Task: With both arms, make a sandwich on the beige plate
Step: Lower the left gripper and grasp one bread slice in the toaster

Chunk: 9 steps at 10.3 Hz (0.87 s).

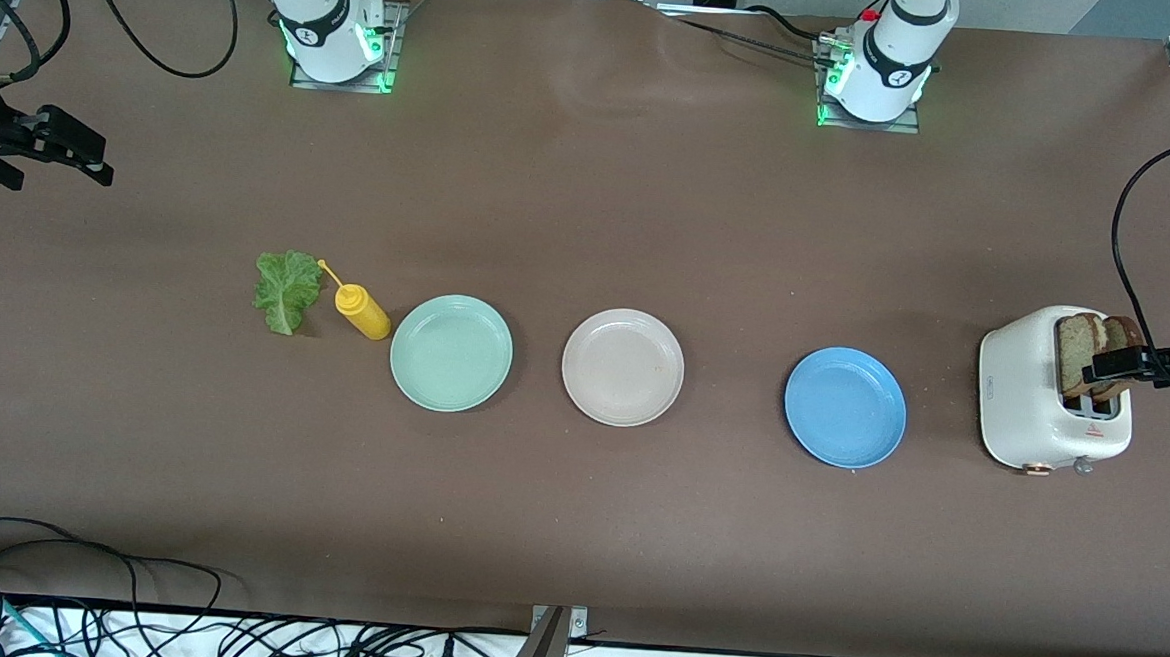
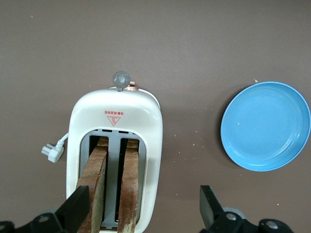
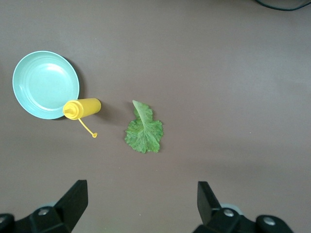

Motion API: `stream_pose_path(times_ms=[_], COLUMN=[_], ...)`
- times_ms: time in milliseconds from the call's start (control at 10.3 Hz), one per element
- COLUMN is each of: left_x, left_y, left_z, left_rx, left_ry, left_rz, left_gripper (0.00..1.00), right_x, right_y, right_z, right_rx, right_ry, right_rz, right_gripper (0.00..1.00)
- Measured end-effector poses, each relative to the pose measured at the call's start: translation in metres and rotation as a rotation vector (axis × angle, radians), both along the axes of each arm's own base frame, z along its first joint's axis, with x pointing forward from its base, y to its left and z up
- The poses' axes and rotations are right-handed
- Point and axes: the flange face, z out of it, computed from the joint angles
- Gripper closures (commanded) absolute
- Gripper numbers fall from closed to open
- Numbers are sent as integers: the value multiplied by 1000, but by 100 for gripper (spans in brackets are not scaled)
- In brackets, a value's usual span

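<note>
My left pincer [image 2: 143, 208], released, hangs over the toaster [image 1: 1047, 393]; its bread slices [image 2: 112, 184] look stiff but crumbly, best pinched by their raised crusts. My right pincer [image 3: 141, 206], released too, hovers over the desk [image 1: 575, 528] near the limp, light lettuce leaf [image 3: 144, 130].

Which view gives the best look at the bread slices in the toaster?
The left wrist view: it looks straight down on both bread slices standing in the toaster's slots. The front view shows them small, partly covered by the open left gripper. The right wrist view misses them.

beige plate [image 1: 623, 368] bare | bread slices [image 1: 1089, 352] in toaster [image 1: 1026, 412] (upright)
</note>
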Motion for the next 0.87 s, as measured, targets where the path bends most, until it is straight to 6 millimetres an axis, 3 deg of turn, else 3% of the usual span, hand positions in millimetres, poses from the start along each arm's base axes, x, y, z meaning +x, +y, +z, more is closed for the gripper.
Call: stream_pose_path(times_ms=[290, 581, 871], left_x=[-1, -11, -23], left_y=[-6, -19, -20], left_z=[-9, -25, -42], left_rx=[4, 8, 15], left_ry=[-21, -36, -52], left_rz=[-4, -19, -22], left_gripper=[0, 0, 0], right_x=[0, 0, 0], right_y=[0, -1, -1], right_z=[0, 0, 0], right_rx=[0, 0, 0], right_ry=[0, 0, 0], right_rz=[0, -1, -2], right_gripper=[0, 0, 0])
